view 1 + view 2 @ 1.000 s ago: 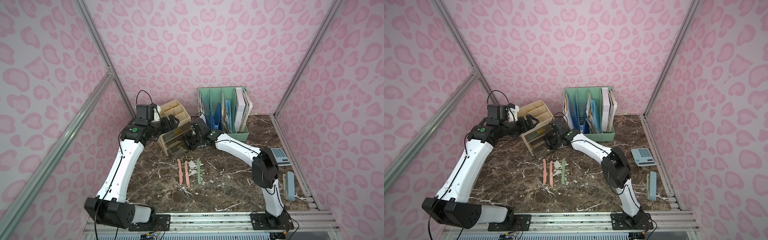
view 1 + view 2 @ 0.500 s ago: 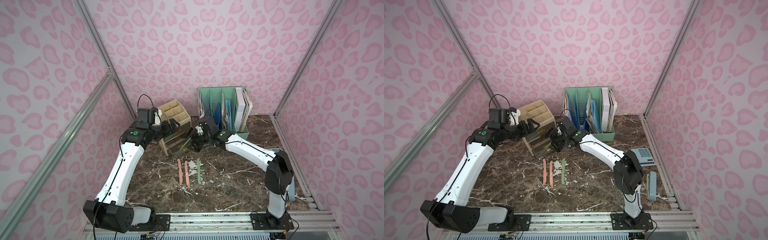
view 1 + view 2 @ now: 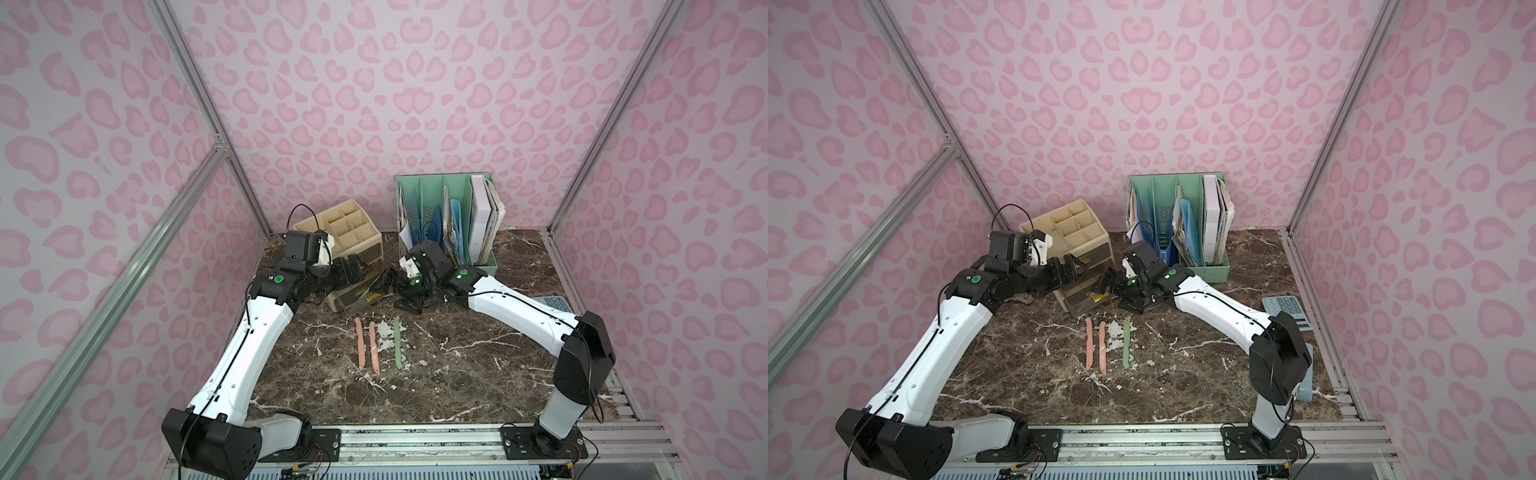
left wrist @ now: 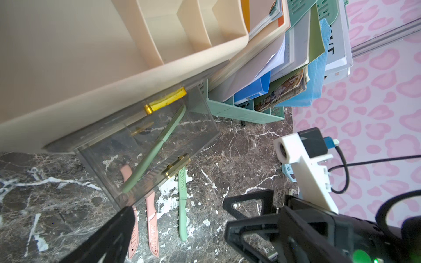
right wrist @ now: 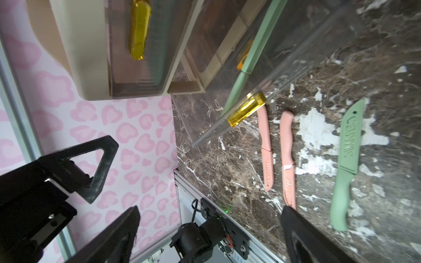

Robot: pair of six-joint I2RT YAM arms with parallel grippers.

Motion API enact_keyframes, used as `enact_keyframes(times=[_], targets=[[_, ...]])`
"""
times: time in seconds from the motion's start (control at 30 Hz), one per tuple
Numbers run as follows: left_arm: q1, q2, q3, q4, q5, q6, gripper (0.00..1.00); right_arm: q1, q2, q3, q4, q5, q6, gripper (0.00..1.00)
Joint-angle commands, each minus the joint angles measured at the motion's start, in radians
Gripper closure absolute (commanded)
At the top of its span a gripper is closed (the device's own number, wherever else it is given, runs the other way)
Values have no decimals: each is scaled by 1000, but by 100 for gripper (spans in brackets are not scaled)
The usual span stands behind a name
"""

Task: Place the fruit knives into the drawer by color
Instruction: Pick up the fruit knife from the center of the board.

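1. Dark brown marble counter (image 3: 457, 374), streaked and blotched with white veins, flooring a small booth.
2. On three sides, walls (image 3: 395, 104) printed with pink leopard spots on paler pink. Aluminium posts (image 3: 220, 143) at the corners. Along the near edge, a slotted metal rail (image 3: 415, 436) carrying both arm bases.
3. Far left of centre on the counter: beige organiser (image 3: 368, 243) with open compartments on top. Below them, a clear drawer (image 4: 98, 157) with a gold handle, pulled out toward the near side.
4. Inside that drawer, lying diagonally: one sage green fruit knife (image 4: 157, 145).
5. On the bare counter just near of the drawer, side by side but apart: two salmon pink fruit knives (image 3: 359, 344) (image 3: 374, 348) on the left. To their right, a loose sage green fruit knife (image 3: 397, 343) beside a white patch in the marble.
6. Left end effector (image 3: 358, 270): close against the organiser's front, jaws spread wide, gripping nothing; contact with the organiser unclear.
7. Right end effector (image 3: 395, 291): just right of the drawer, well above the counter, fingers wide apart, empty.
8. Far side, right of the organiser: green file rack (image 3: 489, 266) stuffed with folders and papers. Near the right edge: a calculator (image 3: 1285, 309).
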State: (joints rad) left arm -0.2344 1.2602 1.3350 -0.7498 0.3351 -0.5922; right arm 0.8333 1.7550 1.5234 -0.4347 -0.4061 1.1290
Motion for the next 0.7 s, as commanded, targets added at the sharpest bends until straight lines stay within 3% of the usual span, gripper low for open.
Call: enact_keyframes(times=[0.0,0.3,0.67], targets=[[-7,-25,-39,3,16,15,1,8,-8,-10,-74,66,-129,1],[-28,-108,-154,-5,22,18,1,86,-1,-65,-159,264,-245,1],[-46,-189,-282,1,28,32,1,142,43,-154,-124,360,-256,4]])
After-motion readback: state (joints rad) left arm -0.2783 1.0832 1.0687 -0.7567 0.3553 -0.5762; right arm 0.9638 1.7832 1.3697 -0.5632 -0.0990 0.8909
